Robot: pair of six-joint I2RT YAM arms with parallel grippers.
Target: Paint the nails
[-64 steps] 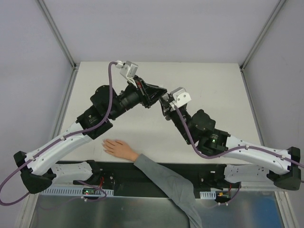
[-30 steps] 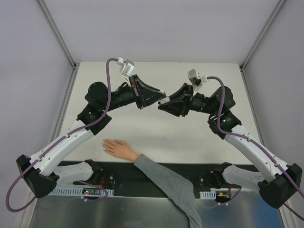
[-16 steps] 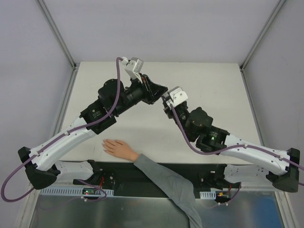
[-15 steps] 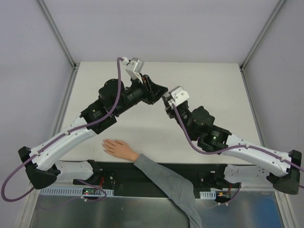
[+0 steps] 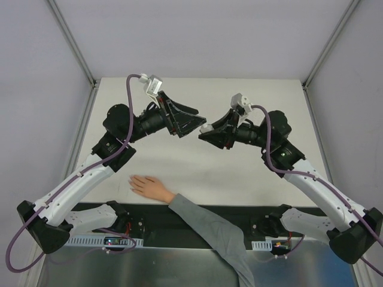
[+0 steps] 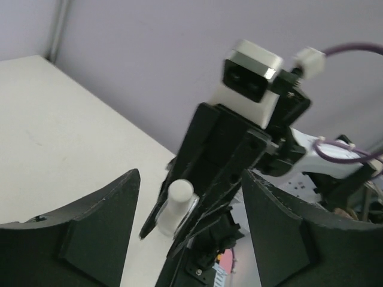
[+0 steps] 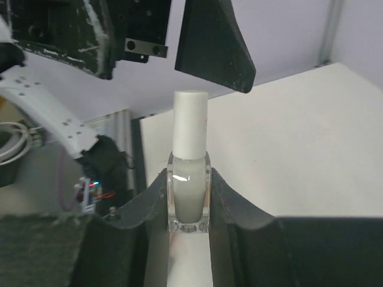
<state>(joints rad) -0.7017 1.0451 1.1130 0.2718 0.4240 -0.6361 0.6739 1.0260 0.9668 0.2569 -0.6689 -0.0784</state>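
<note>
Top external: fixed high behind both arm bases, looking down over the whole desk, far off. Left wrist: looks along its jaws at the right gripper, close. Right wrist: faces back at the left gripper, closer. All share the bottle.

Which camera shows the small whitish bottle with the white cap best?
Right wrist: the small whitish white-capped bottle stands central and close, clamped by the jaws of the right gripper. Left wrist shows it smaller, partly hidden by them. Top external shows only a white speck.
</note>
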